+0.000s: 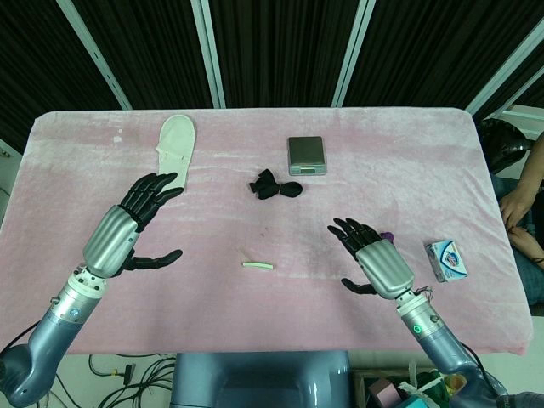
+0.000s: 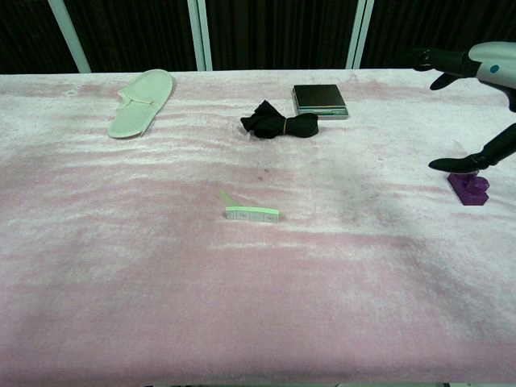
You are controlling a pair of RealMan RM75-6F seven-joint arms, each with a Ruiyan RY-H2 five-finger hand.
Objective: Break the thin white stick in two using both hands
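White slipper [image 1: 177, 143] far left, black cloth bundle [image 1: 274, 185] mid-table, small scale [image 1: 306, 155] just behind it, purple object [image 2: 469, 187] and soap box [image 1: 449, 259] right.

Pink plush tablecloth [image 1: 255, 314], mottled lighter and darker where the nap is brushed. Thin stick [image 1: 258, 265] white, pale green tint in chest view; second thin pale piece [image 1: 246, 253] just beside it. Slipper [image 1: 174, 144] off-white/cream. Bundled cloth [image 1: 274, 185] black. Small scale [image 1: 306, 155] silver-grey with darker grey top. Soap box [image 1: 448, 259] white and blue with a red mark. Small block [image 2: 469, 188] purple, glossy. Left hand [image 1: 140, 223]: black fingers, brushed silver back, blue-grey forearm. Right hand [image 1: 374, 259]: same black and silver, green light at wrist. Background black slats with white frames.
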